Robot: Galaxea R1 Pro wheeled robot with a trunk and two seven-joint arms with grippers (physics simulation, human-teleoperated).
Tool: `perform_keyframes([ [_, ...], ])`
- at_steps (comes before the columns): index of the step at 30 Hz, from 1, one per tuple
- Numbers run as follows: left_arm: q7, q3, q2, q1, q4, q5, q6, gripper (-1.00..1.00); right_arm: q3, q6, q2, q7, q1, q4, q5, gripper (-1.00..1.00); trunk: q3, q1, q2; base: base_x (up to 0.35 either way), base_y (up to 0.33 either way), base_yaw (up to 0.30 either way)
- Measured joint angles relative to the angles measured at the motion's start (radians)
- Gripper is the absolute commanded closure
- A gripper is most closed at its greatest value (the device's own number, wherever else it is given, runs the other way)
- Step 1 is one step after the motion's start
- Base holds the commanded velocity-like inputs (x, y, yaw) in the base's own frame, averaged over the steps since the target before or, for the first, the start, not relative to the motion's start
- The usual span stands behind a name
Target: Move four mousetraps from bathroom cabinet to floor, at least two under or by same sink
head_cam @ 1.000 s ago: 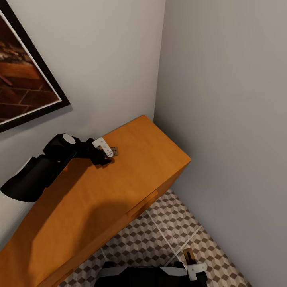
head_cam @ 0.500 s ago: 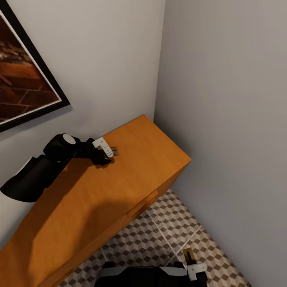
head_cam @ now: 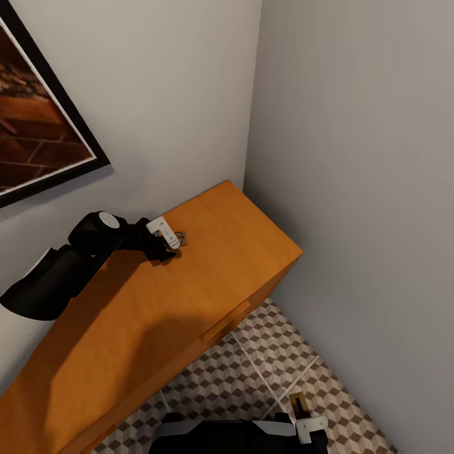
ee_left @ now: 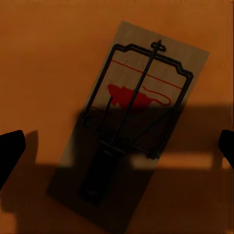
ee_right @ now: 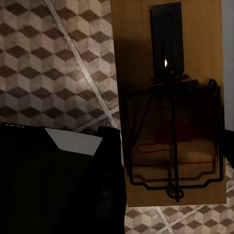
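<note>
Head view: nothing has shifted over the last second. The left end effector point(head_cam: 169, 239) still hovers fingers apart over a mousetrap point(ee_left: 134, 124) on the cabinet point(head_cam: 208, 277); the grasp is pending. The right end effector point(head_cam: 301, 413) stays clamped on a second mousetrap point(ee_right: 170, 107).

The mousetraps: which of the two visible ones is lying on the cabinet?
The mousetrap under the left claw lies on the cabinet. The other mousetrap is held by the right claw above the tiled floor.
</note>
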Motion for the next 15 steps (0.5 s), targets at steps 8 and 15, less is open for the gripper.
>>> perform_keyframes([
  [8, 0.001, 0.0, 0.0, 0.0, -0.007, 0.003, 0.0, -1.0, 0.0, 0.0, 0.0, 0.0, 0.0, 0.0, 0.0, 1.0, -0.003, 0.0, 0.0, 0.0, 0.0, 0.0],
  [15, 0.0, 0.0, 0.001, 0.0, -0.009, 0.003, 0.0, 1.0, 0.0, 0.0, 0.0, 0.0, 0.0, 0.0, 0.0, 1.0, -0.004, 0.0, 0.0, 0.015, 0.0, 0.0],
])
